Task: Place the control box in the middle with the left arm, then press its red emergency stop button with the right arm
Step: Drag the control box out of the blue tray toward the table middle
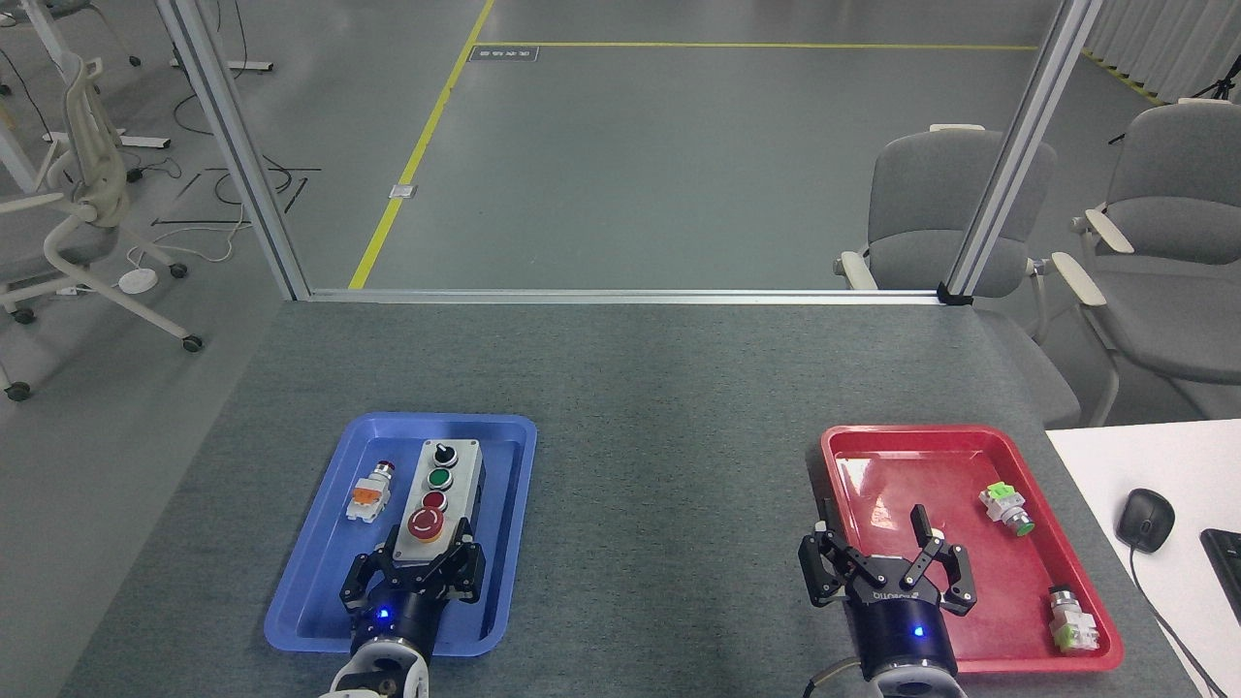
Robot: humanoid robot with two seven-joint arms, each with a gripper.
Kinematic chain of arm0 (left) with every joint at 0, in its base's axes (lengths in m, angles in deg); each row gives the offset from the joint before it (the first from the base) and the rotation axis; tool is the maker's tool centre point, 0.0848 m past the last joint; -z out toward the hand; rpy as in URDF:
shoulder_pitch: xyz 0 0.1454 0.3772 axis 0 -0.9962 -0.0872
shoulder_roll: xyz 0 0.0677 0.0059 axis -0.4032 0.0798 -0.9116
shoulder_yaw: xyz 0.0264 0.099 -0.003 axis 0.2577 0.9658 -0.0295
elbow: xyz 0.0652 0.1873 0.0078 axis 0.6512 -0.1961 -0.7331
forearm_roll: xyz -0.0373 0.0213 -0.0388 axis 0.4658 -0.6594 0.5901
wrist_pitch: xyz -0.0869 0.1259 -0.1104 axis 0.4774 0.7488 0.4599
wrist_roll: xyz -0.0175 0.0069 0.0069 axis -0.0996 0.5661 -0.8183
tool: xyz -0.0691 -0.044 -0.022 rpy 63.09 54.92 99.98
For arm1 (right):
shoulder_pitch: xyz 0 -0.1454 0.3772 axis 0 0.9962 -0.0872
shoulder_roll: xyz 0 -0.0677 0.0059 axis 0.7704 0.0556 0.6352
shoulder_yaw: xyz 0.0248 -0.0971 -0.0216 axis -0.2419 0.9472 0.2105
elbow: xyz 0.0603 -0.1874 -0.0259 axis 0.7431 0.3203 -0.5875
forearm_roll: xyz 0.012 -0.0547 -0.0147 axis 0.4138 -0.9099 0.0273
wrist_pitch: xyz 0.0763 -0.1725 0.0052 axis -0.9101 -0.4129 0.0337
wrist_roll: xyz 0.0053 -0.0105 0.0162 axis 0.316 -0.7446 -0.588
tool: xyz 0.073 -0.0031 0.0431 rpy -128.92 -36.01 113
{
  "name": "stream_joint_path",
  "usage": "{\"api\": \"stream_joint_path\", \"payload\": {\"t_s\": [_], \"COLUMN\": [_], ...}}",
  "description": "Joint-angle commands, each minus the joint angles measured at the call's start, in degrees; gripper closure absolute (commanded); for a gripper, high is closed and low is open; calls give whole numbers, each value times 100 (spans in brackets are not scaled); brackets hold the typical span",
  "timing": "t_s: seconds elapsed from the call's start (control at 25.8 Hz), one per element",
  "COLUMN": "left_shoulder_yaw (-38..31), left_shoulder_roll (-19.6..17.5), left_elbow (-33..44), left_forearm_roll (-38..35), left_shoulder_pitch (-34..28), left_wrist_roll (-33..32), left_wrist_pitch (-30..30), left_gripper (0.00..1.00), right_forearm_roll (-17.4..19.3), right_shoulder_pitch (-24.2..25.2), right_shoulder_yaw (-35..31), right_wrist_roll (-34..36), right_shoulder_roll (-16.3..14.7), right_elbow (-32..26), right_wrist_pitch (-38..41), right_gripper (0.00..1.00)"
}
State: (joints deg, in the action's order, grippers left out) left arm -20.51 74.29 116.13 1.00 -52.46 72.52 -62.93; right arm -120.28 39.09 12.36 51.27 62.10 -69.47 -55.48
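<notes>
The control box [438,494], light grey with a black base, lies lengthwise in the blue tray [320,572]. Its row runs from a black knob at the far end through a green button and a small red button to the red emergency stop button [426,523] nearest me. My left gripper [419,555] is closed on the box, its fingers standing on either side of the box's near end, just behind the big red button. My right gripper [875,531] is open over the left part of the red tray [970,446], holding nothing. The middle [669,504] of the dark grey tabletop lies between the two trays.
A small white-and-orange switch [370,492] lies in the blue tray left of the box. Two green-and-white switches [1005,509] [1071,620] lie in the red tray. A white desk with a mouse [1144,520] adjoins on the right. Chairs stand behind the table's aluminium frame.
</notes>
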Motion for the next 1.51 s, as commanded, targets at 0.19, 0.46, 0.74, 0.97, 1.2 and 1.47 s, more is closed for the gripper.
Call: {"api": "stream_joint_path", "payload": {"t_s": [0.19,0.46,0.74,0.97,1.2,1.47], "left_shoulder_yaw": [-43,-43,203,889,2286,2998], "left_shoulder_roll": [-20,-108,68,727,718,727], "left_elbow": [91,873,1277,943,469,152], "left_forearm_roll": [203,757,749,652,669,661], "left_shoulder_pitch": [4,-66,-31,48,330,488], "left_wrist_roll": [-23,-348,-374,-383,-321,-321], "left_wrist_pitch": [-342,-333,-324,-122,616,643], "left_gripper": [90,93,100,100,100,100], "right_forearm_roll": [0,0,0,0,0,0], "right_shoulder_pitch": [0,0,0,0,0,0], "right_shoulder_yaw": [9,0,0,0,9,9], "right_wrist_roll": [-3,-3,-3,-3,-3,-3], "right_shoulder_roll": [15,15,15,15,24,51], "right_elbow": [0,0,0,0,-61,-62], "right_wrist_pitch": [0,0,0,0,-9,0], "right_gripper": [3,3,3,3,3,3]}}
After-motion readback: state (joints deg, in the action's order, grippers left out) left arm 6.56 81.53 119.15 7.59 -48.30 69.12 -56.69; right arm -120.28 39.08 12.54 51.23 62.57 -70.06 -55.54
